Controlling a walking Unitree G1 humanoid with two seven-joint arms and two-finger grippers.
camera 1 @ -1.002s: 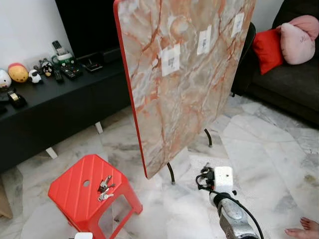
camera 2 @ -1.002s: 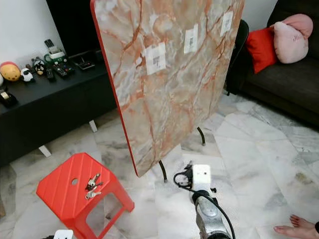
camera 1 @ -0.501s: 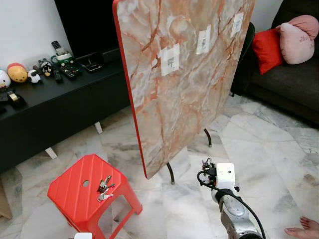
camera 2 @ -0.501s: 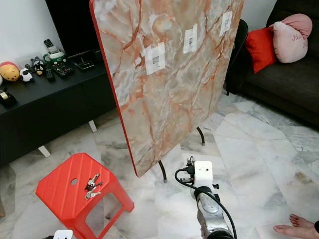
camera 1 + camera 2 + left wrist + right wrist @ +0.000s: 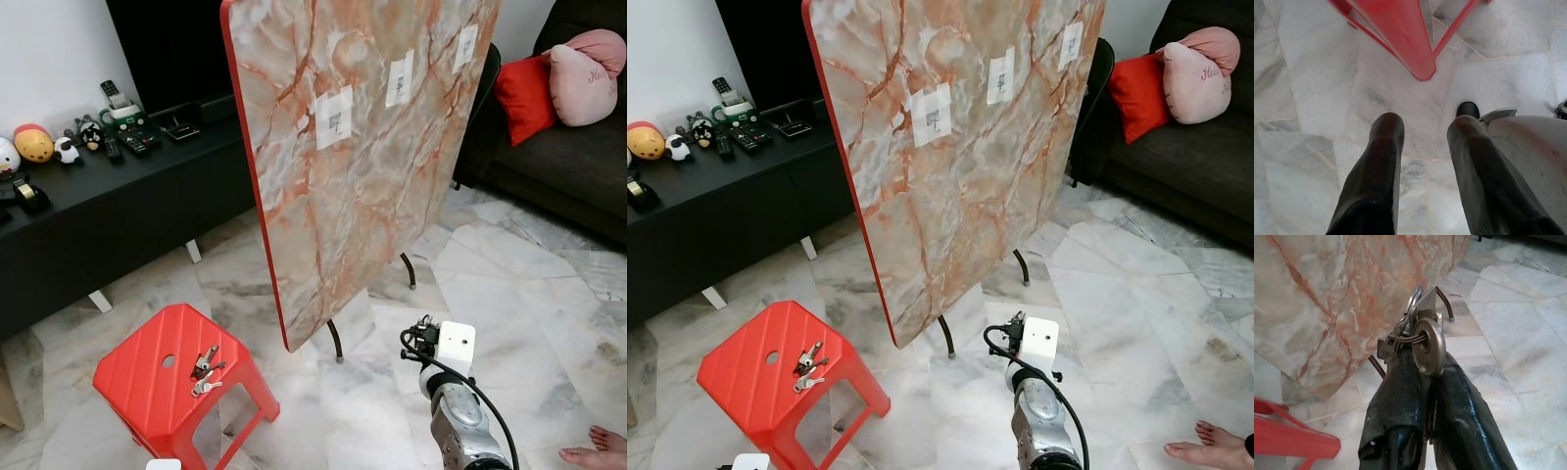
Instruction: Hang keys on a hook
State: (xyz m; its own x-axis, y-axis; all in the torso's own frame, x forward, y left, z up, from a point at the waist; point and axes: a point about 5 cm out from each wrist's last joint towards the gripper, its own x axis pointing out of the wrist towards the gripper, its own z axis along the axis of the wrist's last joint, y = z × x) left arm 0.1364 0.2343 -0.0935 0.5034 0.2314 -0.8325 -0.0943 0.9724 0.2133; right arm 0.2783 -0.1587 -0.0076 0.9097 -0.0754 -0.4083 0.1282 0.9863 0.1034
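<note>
While unreadable, labels (image 5: 335, 117) on tabletop (image 5: 372, 186)

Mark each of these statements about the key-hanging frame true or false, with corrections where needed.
1. The right gripper is shut on a bunch of metal keys. True.
2. The red plastic stool has nothing on it. False: a second set of keys lies on its seat.
3. The upright marble-patterned tabletop carries white paper labels. True.
4. The left gripper holds keys. False: its fingers are open over the marble floor.
</note>
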